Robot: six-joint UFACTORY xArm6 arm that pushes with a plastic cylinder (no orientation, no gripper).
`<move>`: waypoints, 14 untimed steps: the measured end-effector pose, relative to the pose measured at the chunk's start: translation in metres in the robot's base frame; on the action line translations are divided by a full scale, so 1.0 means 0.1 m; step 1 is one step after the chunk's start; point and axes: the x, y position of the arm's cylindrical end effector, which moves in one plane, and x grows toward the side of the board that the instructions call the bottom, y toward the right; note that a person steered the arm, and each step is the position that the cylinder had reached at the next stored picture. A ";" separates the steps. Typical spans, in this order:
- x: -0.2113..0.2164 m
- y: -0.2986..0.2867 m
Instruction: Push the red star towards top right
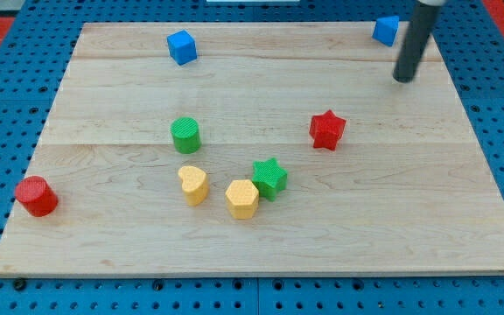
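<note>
The red star (327, 129) lies on the wooden board (427, 201), right of centre. My tip (403, 80) is at the view's upper right, above and to the right of the red star and well apart from it. A blue block (386, 29) sits just up and left of the rod near the board's top edge.
A blue cube (181, 46) sits at the top left. A green cylinder (185, 135) stands left of centre. A yellow heart (193, 185), a yellow hexagon (242, 199) and a green star (269, 178) cluster below centre. A red cylinder (36, 195) stands at the left edge.
</note>
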 end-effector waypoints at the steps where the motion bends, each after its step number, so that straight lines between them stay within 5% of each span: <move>1: 0.71 0.08; 2: 1.10 -0.36; 6: 1.28 -1.39; 9: 0.10 -1.47; 12: 0.59 -1.53; 14: -0.06 -1.06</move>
